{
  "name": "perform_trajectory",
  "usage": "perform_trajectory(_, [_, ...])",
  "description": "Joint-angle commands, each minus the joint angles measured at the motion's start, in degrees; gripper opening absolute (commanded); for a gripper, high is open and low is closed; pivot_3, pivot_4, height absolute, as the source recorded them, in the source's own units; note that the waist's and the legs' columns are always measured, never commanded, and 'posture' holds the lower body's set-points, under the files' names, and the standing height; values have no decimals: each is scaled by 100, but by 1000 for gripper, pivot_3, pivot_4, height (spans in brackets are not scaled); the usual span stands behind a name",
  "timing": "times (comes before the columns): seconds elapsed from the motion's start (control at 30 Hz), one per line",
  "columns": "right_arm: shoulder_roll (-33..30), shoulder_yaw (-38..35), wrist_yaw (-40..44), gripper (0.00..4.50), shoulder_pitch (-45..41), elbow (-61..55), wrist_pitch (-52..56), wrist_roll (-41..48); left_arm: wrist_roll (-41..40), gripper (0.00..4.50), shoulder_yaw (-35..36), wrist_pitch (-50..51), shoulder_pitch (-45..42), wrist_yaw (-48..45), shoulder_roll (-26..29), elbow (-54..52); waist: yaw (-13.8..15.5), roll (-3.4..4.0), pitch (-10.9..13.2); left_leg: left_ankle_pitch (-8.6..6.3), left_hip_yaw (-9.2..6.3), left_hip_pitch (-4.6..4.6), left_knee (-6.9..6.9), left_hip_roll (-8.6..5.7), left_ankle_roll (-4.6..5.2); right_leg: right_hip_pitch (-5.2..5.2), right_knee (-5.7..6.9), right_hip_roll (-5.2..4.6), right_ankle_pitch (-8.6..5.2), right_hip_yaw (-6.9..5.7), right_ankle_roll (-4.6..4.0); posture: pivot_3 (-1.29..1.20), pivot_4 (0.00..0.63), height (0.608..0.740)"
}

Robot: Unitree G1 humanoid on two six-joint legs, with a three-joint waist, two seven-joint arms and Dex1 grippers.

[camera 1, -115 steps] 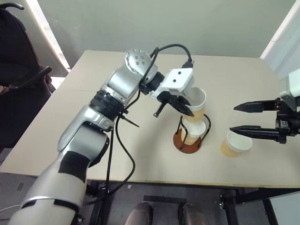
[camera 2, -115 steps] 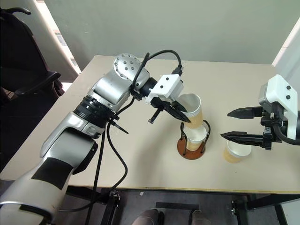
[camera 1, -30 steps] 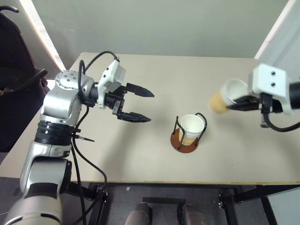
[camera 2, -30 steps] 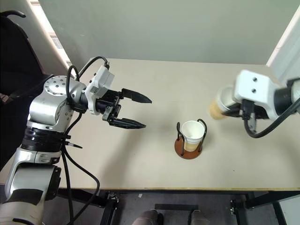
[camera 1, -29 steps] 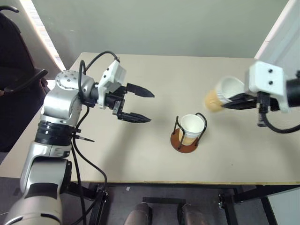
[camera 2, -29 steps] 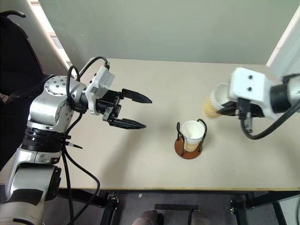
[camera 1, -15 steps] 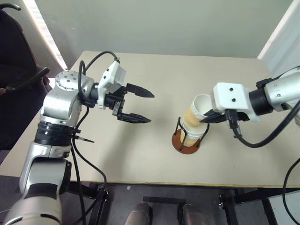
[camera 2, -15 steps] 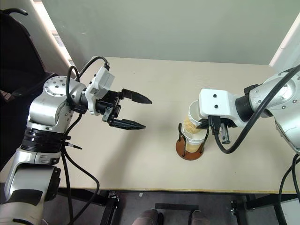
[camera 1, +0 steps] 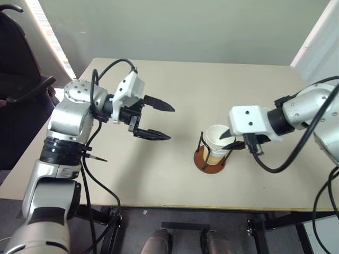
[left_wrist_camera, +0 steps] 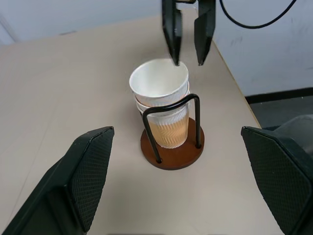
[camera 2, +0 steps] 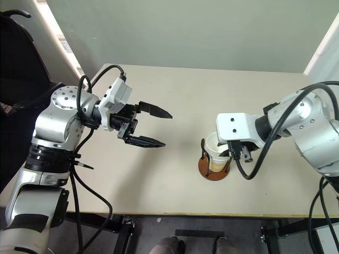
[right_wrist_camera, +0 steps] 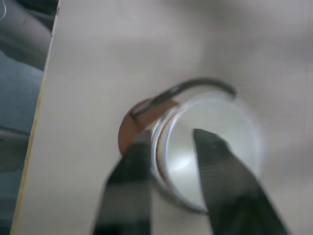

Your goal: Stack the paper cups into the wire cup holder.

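The paper cups [left_wrist_camera: 159, 82] sit nested in one upright stack inside the wire cup holder [left_wrist_camera: 171, 155], and the same stack [camera 1: 216, 139] shows near the table's front middle. My right gripper [left_wrist_camera: 187, 62] hangs at the top cup's right rim with its fingers parted. In the right wrist view, one finger [right_wrist_camera: 128, 186] is outside the rim and the other inside the cup. The jaws are not pressing on the cup wall. My left gripper [camera 1: 169, 123] hovers wide open and empty to the left of the holder, pointing toward it.
The beige table [camera 1: 159, 180] has its front edge just below the holder. A black chair [camera 1: 21, 95] stands off the table's left side. A white panel [camera 1: 318, 42] rises at the far right.
My right gripper carried a cup in from the right, lowered it into the stack in the holder, and its fingers have parted. The left arm has moved away from the holder and its gripper has opened wide.
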Motion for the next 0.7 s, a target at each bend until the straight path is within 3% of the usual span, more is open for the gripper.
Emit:
perform_trajectory(0.03, [161, -248, -152, 3050, -270, 205, -48, -100, 22, 4500, 61, -71, -4, 39, 32, -136, 3, 0, 0, 0, 0, 0, 0, 0, 0, 0, -1, 0, 0, 0, 0, 0, 150, 740])
perform_trajectory(0.07, [265, -436, -207, 3252, -343, 269, 153, 74, 24, 4500, 81, -55, 10, 85, 30, -143, 2, 0, 0, 0, 0, 0, 0, 0, 0, 0, -2, 0, 0, 0, -1, 0, 150, 740])
perform_trajectory(0.3, [836, -2055, -1056, 3252, -446, 579, 1900, 1176, -125, 4500, 498, 207, 267, 715, 91, -285, 16, -3, 2, 2, -1, -1, -10, 0, -7, -3, -4, 1, -13, -2, -22, 0, 150, 740])
perform_trajectory(0.4, [673, -2715, -1486, 3252, 453, 931, 1797, 1089, -169, 4500, 974, 433, 617, 1312, 289, -517, 19, -18, -3, -1, -2, 3, -19, 0, -15, 1, -9, 2, -16, -4, -23, 0, 150, 740])
perform_trajectory(0.57, [766, -2860, -1829, 3252, 1137, 899, 1654, 1234, -245, 4500, 1527, 767, 1021, 1808, 691, -694, 3, -9, 5, 3, 2, 13, -33, -1, -37, -6, 0, 4, -16, 5, -18, 0, 150, 740])
perform_trajectory(0.7, [949, -2791, -2033, 3252, 1208, 908, 1505, 1347, -352, 4500, 1830, 1030, 1355, 2017, 1008, -868, -20, -9, 4, 26, 0, 34, -87, 3, -60, -10, 3, 5, -15, 4, -22, 0, 150, 740])
